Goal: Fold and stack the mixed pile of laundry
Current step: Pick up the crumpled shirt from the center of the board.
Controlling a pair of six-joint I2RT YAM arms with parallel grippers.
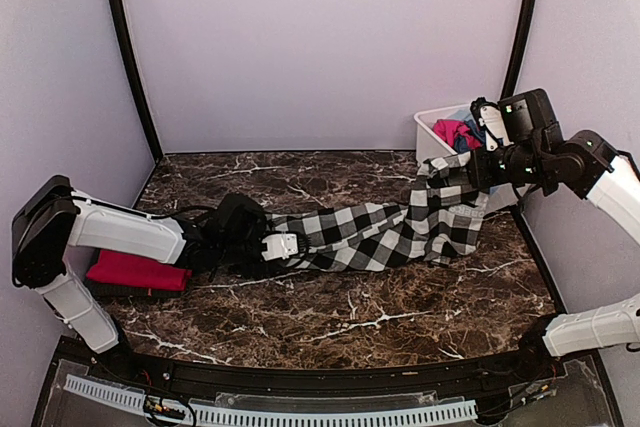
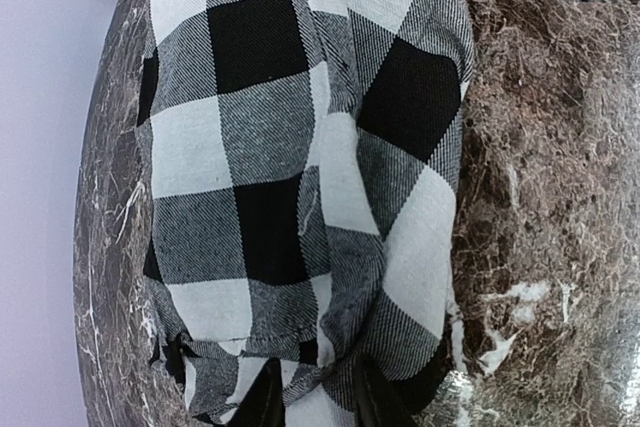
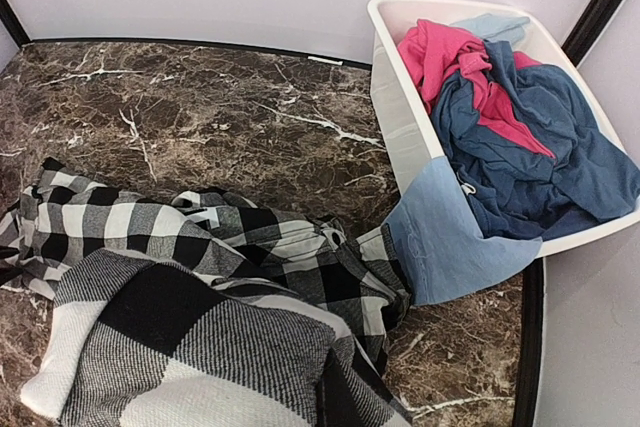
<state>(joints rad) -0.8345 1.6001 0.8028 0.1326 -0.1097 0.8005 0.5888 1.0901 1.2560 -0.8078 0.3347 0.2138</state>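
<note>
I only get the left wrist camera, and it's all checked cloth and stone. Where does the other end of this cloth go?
Observer: The right claw pinches the far end of the checked cloth, lifted off the table.
Operator: Are there more clothes anywhere?
Observer: Yes. A white tub at the back right holds pink clothes and blue clothes.
Operator: Is anything set aside?
Observer: A red garment lies flat beside the left arm.

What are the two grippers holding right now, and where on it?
Only the right gripper holds the checked garment: the left gripper is open over one end, the right gripper holds the opposite end raised beside the white tub.
</note>
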